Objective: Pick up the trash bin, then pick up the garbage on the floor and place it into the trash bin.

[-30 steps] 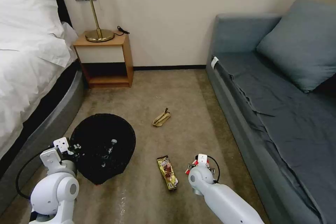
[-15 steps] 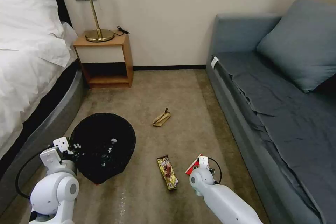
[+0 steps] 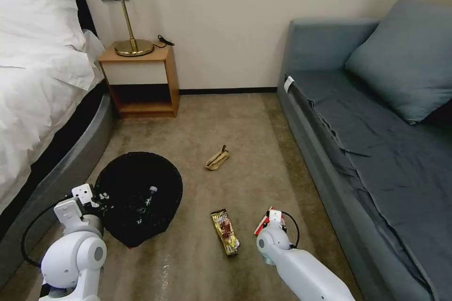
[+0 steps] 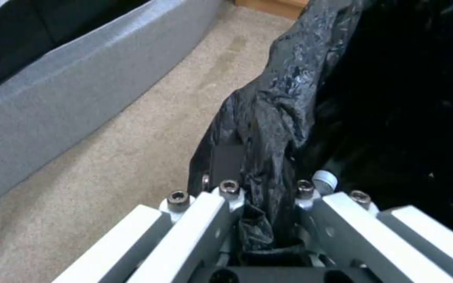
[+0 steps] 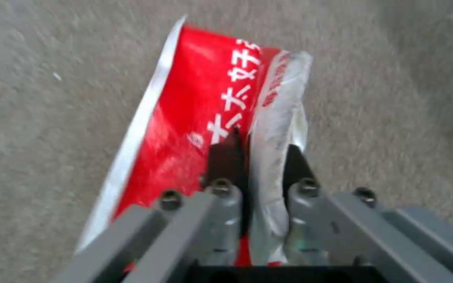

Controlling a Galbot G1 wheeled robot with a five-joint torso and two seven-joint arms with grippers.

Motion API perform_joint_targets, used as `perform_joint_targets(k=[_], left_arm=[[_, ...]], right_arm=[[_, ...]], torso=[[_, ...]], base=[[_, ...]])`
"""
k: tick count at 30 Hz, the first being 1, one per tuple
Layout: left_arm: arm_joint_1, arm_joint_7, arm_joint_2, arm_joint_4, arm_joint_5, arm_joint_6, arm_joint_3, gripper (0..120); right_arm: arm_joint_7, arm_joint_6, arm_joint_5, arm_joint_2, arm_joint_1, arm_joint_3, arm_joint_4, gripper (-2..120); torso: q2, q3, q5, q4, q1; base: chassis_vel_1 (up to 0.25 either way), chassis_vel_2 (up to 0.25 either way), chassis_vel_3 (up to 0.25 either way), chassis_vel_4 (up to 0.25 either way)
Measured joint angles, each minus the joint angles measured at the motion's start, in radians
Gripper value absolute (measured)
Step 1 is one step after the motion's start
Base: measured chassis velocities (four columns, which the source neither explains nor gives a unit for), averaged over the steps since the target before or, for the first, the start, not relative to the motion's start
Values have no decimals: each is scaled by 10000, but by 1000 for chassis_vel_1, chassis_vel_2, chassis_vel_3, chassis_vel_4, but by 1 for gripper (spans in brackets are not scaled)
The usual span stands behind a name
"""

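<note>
Bed (image 3: 33,80) is occupying the left of the head view and sofa (image 3: 376,141) the right; carpeted floor (image 3: 235,122) is lying between them, with nightstand (image 3: 141,80) and lamp (image 3: 125,9) standing against the far wall.

Trash bin (image 3: 139,197) is being held at its near rim by the left hand (image 3: 96,197); in the left wrist view the hand (image 4: 263,220) is being seen clamped on a fold of the black liner (image 4: 273,118), one finger on each side of the rim; whether the bin is resting on the carpet or raised cannot be told; a clear bottle (image 3: 148,200) is lying inside it.

Right hand (image 3: 272,218) is being kept low over the floor near the sofa base; in the right wrist view the hand (image 5: 260,157) is pinched together on the red-and-white wrapper (image 5: 200,110), a white fold of it being gripped between the black fingers (image 5: 226,157).

Yellow-brown snack wrapper (image 3: 225,232) is lying flat on the carpet between bin and right hand, touching neither; tan scrap (image 3: 217,158) is lying farther off toward the wall, well apart from both hands.
</note>
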Motion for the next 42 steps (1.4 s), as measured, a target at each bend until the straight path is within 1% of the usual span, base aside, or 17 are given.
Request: perform_joint_targets(k=[1, 3, 12, 15, 17, 19, 21, 24, 25, 26, 29, 30, 32, 33, 37, 38, 42], left_arm=[[0, 0, 2, -1, -5, 0, -1, 3], [0, 0, 4, -1, -6, 0, -4, 3], [-25, -3, 19, -39, -39, 18, -19, 3], [-44, -7, 21, -37, -64, 25, -24, 3], [-44, -7, 20, -36, -65, 26, -24, 3], [-41, -9, 20, -45, -75, 50, -18, 3], [-41, -11, 24, -78, -100, 93, -10, 3], [-39, -32, 25, -91, -104, 105, -6, 3], [-12, -30, 22, -131, -147, 134, 58, 3], [0, -52, 21, -142, -157, 142, 74, 3], [22, -57, 6, -156, -201, 163, 178, 3], [30, -43, -15, -156, -216, 170, 232, 3], [34, -67, -59, -156, -214, 196, 320, 3], [34, -67, -59, -156, -214, 196, 320, 3], [39, -72, -110, -147, -204, 239, 409, 3], [39, -72, -110, -147, -204, 239, 409, 3], [32, -79, -158, -147, -198, 254, 422, 3]], right_arm=[[0, 7, 1, -61, -34, 14, 170, 1], [1, 8, 6, -117, -63, 30, 323, 0], [84, 19, 39, -796, -328, 331, 1987, 0], [-36, 292, 139, -1430, -440, 405, 3170, 0], [-71, 340, 163, -1533, -445, 405, 3369, 0], [-214, 534, 346, -1997, -428, 376, 4386, 0], [-462, 819, 891, -2485, -245, 279, 5940, 0], [-731, 1056, 1177, -2674, -50, 187, 6668, 0], [-1336, 1532, 1489, -2799, 423, -114, 7505, 0], [-1539, 1712, 1644, -2809, 630, -345, 7663, 0], [-2012, 2138, 1893, -2693, 1319, -960, 7902, 0], [-2157, 2315, 1962, -2570, 1631, -1292, 7892, 0], [-2279, 2514, 2137, -2120, 2178, -1999, 7741, 0], [-2279, 2514, 2137, -2120, 2178, -1999, 7741, 0], [-2197, 2641, 2444, -921, 3070, -3584, 7289, 0], [-2197, 2641, 2444, -921, 3070, -3584, 7289, 0], [-1994, 2642, 2335, -234, 3459, -4926, 6579, 0]], torso=[[0, 0, 0, 1, 0], [0, 0, 0, 1, 1], [0, 0, 1, 1, 0], [0, 0, 3, 0, 1], [0, 0, 3, 0, 0], [0, 0, -3, -1, 0], [0, -1, 1, -1, 0], [1, -1, -2, 0, 0], [3, -1, -3, 4, -1], [2, 0, -3, -6, 0], [3, -2, 1, 0, -1], [3, -1, -9, 0, 0], [2, -1, 0, 0, 0], [2, -1, 0, 0, 0], [2, -1, -3, 4, 0], [2, -1, -3, 4, 0], [1, 0, -3, 3, 0]], base=[[0, 0, 0, 0], [0, 0, 0, 0], [0, 0, 0, 0], [0, 0, 0, 0], [0, 0, 0, 0], [0, 0, 0, 0], [0, 0, 0, 0], [0, 0, 0, 0], [0, 0, 0, 0], [0, 0, 0, 0], [0, 0, 0, 0], [0, 0, 0, 0], [0, 0, 0, 0], [0, 0, 0, 0], [0, 0, 0, 0], [0, 0, 0, 0], [0, 0, 0, 0]])
